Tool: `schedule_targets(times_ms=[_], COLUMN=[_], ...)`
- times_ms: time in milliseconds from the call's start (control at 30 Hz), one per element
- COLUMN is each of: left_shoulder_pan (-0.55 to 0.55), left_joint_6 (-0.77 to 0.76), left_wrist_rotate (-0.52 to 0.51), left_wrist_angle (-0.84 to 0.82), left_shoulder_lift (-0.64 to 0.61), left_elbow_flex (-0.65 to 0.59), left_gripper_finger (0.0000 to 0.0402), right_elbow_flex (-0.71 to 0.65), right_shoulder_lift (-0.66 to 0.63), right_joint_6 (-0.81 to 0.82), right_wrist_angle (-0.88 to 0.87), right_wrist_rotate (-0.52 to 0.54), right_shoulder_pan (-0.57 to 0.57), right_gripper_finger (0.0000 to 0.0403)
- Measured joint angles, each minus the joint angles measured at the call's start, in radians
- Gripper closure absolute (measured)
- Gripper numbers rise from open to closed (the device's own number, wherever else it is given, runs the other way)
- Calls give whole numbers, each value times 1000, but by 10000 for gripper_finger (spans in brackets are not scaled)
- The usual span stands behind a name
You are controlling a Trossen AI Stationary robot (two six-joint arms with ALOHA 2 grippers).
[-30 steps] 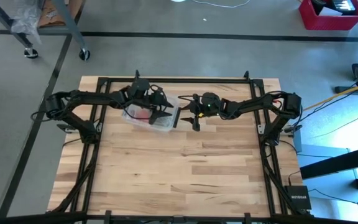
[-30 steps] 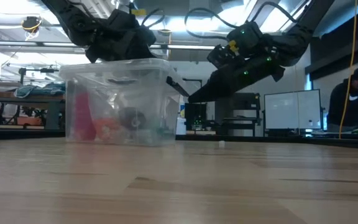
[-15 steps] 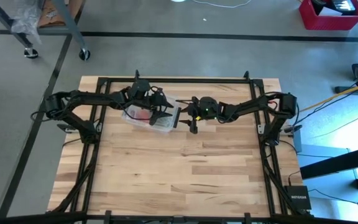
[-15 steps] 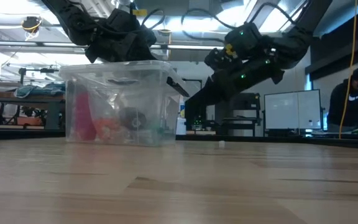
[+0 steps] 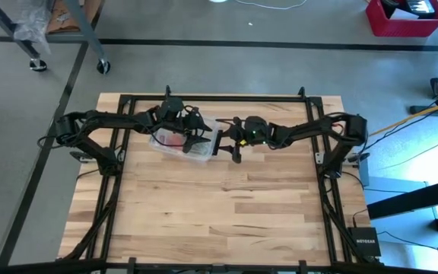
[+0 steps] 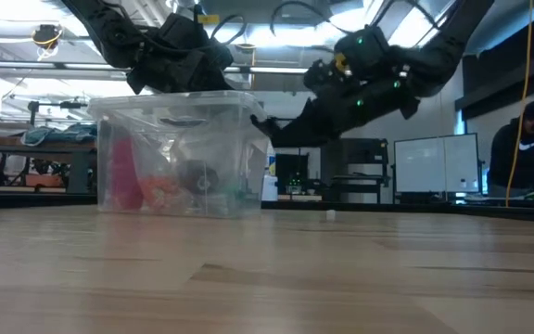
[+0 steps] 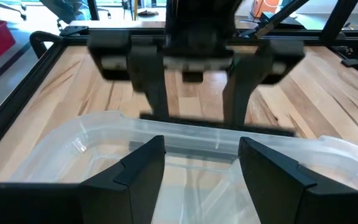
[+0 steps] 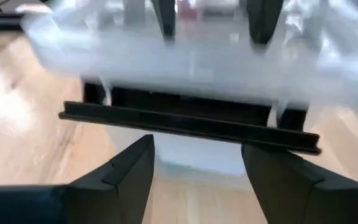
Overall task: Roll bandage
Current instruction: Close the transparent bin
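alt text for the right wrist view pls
The right gripper, fingers open, faces the black handle on the side of a clear plastic box standing on the wooden table. The other arm's dark fingers show blurred above the box.

A light wooden butcher-block table (image 5: 226,205) edged by a black metal frame (image 5: 219,98). A clear plastic lidded box with a black handle (image 5: 185,142) sits on it near the frame's far rail, left of centre.
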Motion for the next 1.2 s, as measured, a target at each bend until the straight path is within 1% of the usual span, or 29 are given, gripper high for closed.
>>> schedule_targets(times_ms=[133,267,500,600,867,933,967,1033,1100,1200], left_shoulder_pan=[0,0,-10,-17,-20,-20,-20,-20,-20,-20], left_joint_6=[6,10,19,19,15,15,15,14,13,13], left_wrist_rotate=[0,0,0,-2,-1,0,1,-4,-2,-2], left_wrist_angle=[0,-1,-1,12,38,39,39,43,43,45], left_shoulder_lift=[0,0,6,18,36,37,37,37,37,38], left_elbow_flex=[0,0,0,0,2,2,2,2,2,2], left_gripper_finger=[199,199,199,199,199,199,199,199,199,199], right_elbow_flex=[2,2,11,29,56,62,66,111,139,219], right_shoulder_lift=[-47,-48,-41,-39,-39,-40,-46,-56,-60,-62], right_joint_6=[-2,-2,9,11,53,62,63,66,72,80], right_wrist_angle=[-43,-35,-12,-31,-76,-87,-107,-218,-276,-449], right_wrist_rotate=[0,28,46,79,92,114,121,128,132,154], right_shoulder_pan=[1,14,24,27,30,35,36,36,36,43], right_gripper_finger=[159,159,159,159,159,159,159,159,159,159])
